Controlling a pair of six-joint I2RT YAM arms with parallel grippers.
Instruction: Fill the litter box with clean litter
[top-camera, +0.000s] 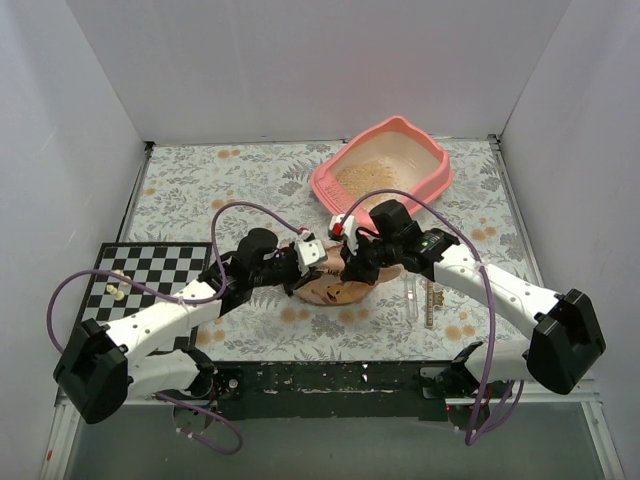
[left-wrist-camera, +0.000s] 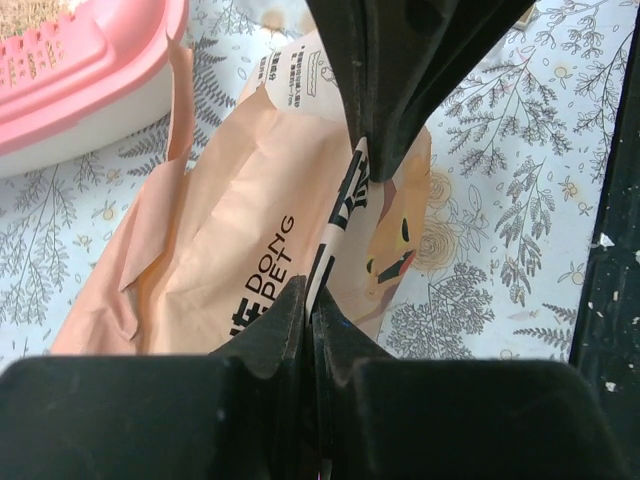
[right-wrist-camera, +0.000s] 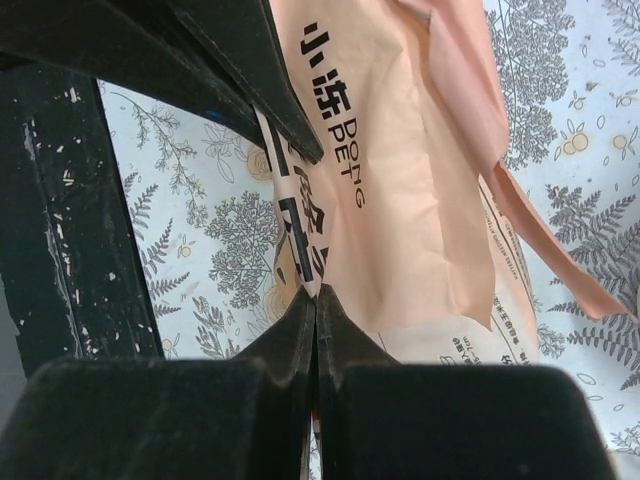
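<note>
A fern-printed cloth covers the table (top-camera: 250, 180), walled in white on three sides. A checkerboard (top-camera: 150, 275) lies near left. At the centre, the left end effector (top-camera: 312, 255) and the right end effector (top-camera: 347, 262) each pinch closed on the peach litter bag (top-camera: 330, 292). Just beyond them, slightly right of centre, the pink litter box (top-camera: 432, 185) holds a thin layer of clean litter (top-camera: 368, 176).

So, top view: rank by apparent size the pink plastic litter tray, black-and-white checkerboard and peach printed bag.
1. Pink plastic litter tray and black-and-white checkerboard: too alike to split, and the board is partly covered.
2. Peach printed bag: smallest, though mostly hidden.
</note>
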